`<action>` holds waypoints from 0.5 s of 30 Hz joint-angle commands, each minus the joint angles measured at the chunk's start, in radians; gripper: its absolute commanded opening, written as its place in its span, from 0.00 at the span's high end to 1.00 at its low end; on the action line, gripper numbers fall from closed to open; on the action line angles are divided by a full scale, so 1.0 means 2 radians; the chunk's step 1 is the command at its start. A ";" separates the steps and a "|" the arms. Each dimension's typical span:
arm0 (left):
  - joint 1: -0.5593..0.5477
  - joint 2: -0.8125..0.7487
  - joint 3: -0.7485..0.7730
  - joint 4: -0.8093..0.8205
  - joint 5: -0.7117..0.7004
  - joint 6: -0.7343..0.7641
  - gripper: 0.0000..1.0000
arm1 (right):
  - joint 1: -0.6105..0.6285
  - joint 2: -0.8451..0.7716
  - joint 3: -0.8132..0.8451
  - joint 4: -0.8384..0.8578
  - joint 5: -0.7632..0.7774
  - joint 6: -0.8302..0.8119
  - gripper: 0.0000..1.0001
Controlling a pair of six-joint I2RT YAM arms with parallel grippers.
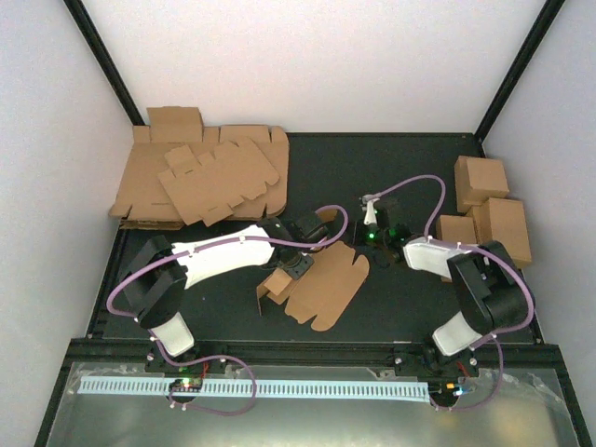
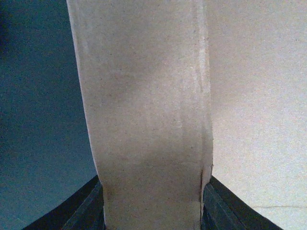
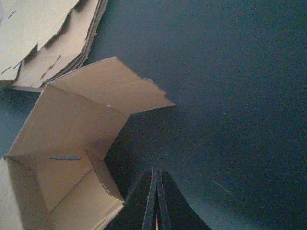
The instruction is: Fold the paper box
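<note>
While the left claw (image 1: 284, 272) is pinching a raised side panel of the paper box (image 1: 326, 284), the rest of the sheet is lying mostly flat at the middle of the counter (image 1: 410, 168) in the overhead view, well apart from the heap of blanks (image 1: 200, 177) at the far left. The right claw (image 1: 371, 216) is hovering beyond the box, touching nothing.

From the left wrist, the panel is filling the gap between both fingers (image 2: 88, 208) and blocking everything behind it.

From the right wrist, that claw's jaws are pressing together empty, with the box's upturned flaps sitting just to its left.

My judgement is that this one-sided grip is risking dragging the whole sheet or creasing the panel off its score line, since nothing is pinning the flat part. Exactly which panel is being held is hard to make out.
</note>
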 commanded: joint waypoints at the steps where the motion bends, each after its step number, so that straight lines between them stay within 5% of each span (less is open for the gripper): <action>1: -0.005 0.010 -0.001 0.006 0.005 -0.005 0.57 | -0.005 -0.038 -0.022 0.021 0.082 -0.005 0.95; 8: -0.006 0.010 -0.002 0.007 0.002 -0.006 0.57 | -0.005 -0.142 -0.132 0.193 0.129 -0.006 0.80; 11: -0.007 0.010 -0.002 0.007 0.001 -0.006 0.57 | -0.005 -0.167 -0.163 0.253 0.127 -0.019 0.40; 15: -0.008 0.010 0.000 0.005 0.000 -0.005 0.57 | -0.005 -0.151 -0.133 0.212 0.146 -0.013 0.28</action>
